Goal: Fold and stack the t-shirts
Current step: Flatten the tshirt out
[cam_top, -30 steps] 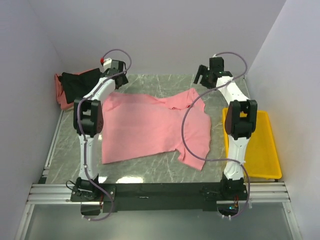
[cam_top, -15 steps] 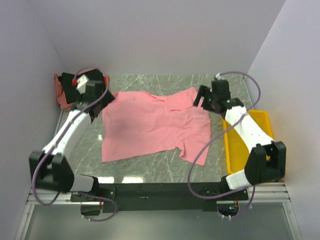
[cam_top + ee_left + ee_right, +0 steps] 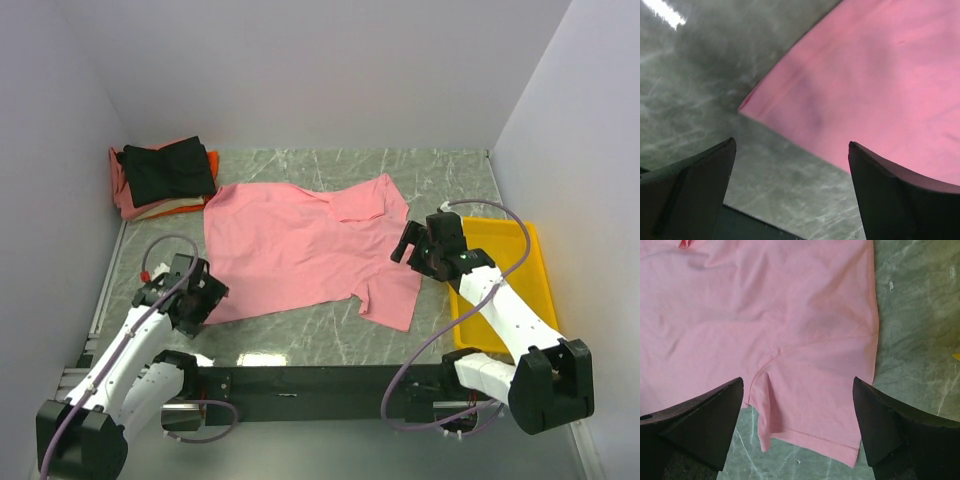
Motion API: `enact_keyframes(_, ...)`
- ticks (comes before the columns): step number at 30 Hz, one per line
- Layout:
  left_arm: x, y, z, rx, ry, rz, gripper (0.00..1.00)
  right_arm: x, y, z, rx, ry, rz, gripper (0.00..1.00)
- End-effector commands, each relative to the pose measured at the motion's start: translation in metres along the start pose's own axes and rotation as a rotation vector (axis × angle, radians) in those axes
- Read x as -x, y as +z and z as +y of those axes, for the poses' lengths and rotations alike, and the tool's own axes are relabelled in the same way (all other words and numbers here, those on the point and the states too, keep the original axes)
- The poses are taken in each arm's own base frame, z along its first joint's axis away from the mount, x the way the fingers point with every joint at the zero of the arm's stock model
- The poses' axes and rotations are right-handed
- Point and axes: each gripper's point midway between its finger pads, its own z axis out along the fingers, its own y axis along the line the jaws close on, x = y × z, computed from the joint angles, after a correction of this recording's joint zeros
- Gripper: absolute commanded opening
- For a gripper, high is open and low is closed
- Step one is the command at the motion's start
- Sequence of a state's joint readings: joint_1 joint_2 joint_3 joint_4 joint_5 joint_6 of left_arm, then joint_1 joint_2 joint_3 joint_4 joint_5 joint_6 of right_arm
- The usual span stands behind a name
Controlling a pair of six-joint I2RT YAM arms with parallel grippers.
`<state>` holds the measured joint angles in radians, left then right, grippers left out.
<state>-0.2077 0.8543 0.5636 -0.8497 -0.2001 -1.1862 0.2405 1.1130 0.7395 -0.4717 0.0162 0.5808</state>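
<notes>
Fold not yet begun: salmon-pink t-shirt (image 3: pixel 300 250) lay flat on counter (image 3: pixel 330 340). Left jaws over hem corner (image 3: pixel 747 107), right jaws over sleeve (image 3: pixel 815 405), both spread, empty. Next, probably: lower, pinch cloth.

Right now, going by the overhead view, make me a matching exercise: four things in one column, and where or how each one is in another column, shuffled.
Things:
1. pink shirt
2. folded pile
3. yellow bin
4. left tool

Places or states:
a. far left corner
b. along the right side
c. spread flat in the middle
d. open, by the shirt's near left corner

Pairs: 1-c, 2-a, 3-b, 4-d.
</notes>
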Motion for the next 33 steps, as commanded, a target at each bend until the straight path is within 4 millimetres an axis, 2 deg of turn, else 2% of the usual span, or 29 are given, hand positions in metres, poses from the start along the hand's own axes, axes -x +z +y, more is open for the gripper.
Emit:
enact_keyframes(1,-0.029,0.0,0.015,0.04,-0.113,0.12,0.99,0.015,-0.003,0.009,0.032,0.026,-0.073,0.96)
enact_keyframes(3,-0.032,0.002,0.027,0.094,-0.132,0.119,0.99,0.016,-0.002,0.01,0.036,0.027,-0.076,0.96)
enact_keyframes(8,-0.037,0.005,0.032,0.122,-0.152,0.13,0.99,0.013,0.003,0.008,0.028,0.022,-0.067,0.96)
enact_keyframes(12,-0.036,0.012,0.037,0.165,-0.151,0.117,0.87,0.011,0.007,0.007,0.024,0.014,-0.059,0.96)
enact_keyframes(14,-0.032,0.015,0.033,0.166,-0.164,0.099,0.81,0.009,0.009,0.007,0.027,0.012,-0.047,0.96)
enact_keyframes(15,-0.023,0.018,0.038,0.2,-0.16,0.048,0.77,0.008,0.01,0.007,0.029,0.01,-0.044,0.96)
enact_keyframes(19,-0.004,0.024,0.043,0.267,-0.18,-0.048,0.75,0.005,0.012,0.005,0.019,0.005,-0.032,0.96)
enact_keyframes(21,-0.004,0.03,0.039,0.262,-0.178,-0.038,0.69,0.004,0.013,0.005,0.021,0.005,-0.03,0.96)
enact_keyframes(22,-0.004,0.036,0.03,0.223,-0.176,-0.035,0.66,0.003,0.013,0.005,0.023,0.002,-0.027,0.96)
enact_keyframes(23,-0.006,0.039,0.026,0.208,-0.173,-0.021,0.58,0.003,0.013,0.005,0.023,0.0,-0.027,0.96)
enact_keyframes(26,-0.02,0.05,0.014,0.148,-0.182,0.047,0.51,-0.001,0.013,0.001,0.006,-0.006,-0.009,0.96)
enact_keyframes(30,-0.026,0.058,0.017,0.154,-0.181,0.066,0.4,-0.005,0.012,-0.006,-0.032,-0.003,0.009,0.96)
enact_keyframes(31,-0.027,0.059,0.018,0.156,-0.179,0.066,0.35,-0.006,0.01,-0.005,-0.023,-0.003,0.012,0.96)
enact_keyframes(32,-0.025,0.06,0.017,0.154,-0.173,0.062,0.22,-0.011,0.008,-0.006,-0.02,-0.005,0.029,0.96)
enact_keyframes(33,-0.026,0.061,0.018,0.163,-0.163,0.062,0.14,-0.014,0.007,-0.006,-0.014,-0.012,0.042,0.96)
